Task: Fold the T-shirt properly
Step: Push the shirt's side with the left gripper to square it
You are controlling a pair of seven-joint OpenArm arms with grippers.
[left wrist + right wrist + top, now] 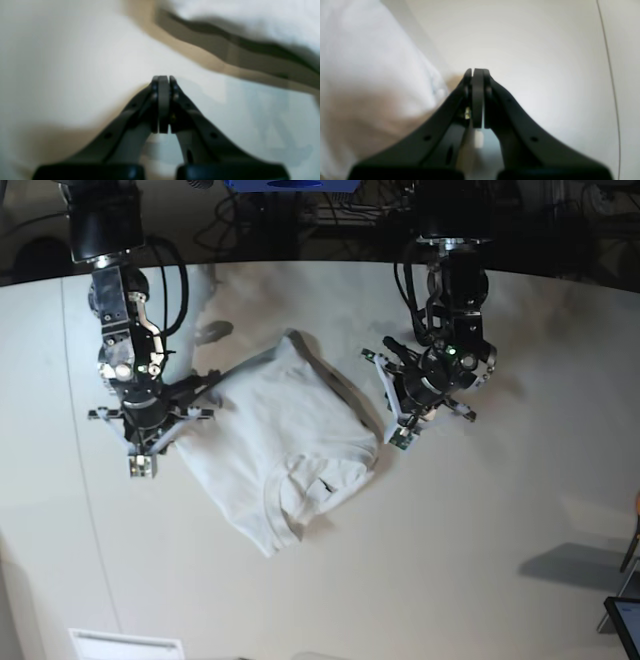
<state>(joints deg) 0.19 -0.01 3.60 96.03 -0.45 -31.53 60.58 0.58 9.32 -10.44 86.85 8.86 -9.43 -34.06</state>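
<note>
- Close over the tabletop, the left wrist view shows the left gripper with its jaws pressed together and nothing between them. White cloth of the T-shirt lies beyond the tips at the upper right, apart from them, with a dark shadowed edge below it. Focus is soft, so hems cannot be made out here.
- Beside the shirt, the right wrist view shows the right gripper likewise closed and empty. The T-shirt bulks up at the left of the frame, near the fingers; whether it touches them I cannot tell. A thin line runs down the table at the far right, seen in no other view.
- Overhead, the base view alone gives the whole layout: the T-shirt lies on the table between the left gripper and the right gripper, already partly folded and lying on a slant, with a rumpled bunch near its lower corner.
- Judged from its wrinkles, the fabric is light, limp and will sag and slide. Pinching at a hemmed corner or an outer edge, both arms together, looks safest.
</note>
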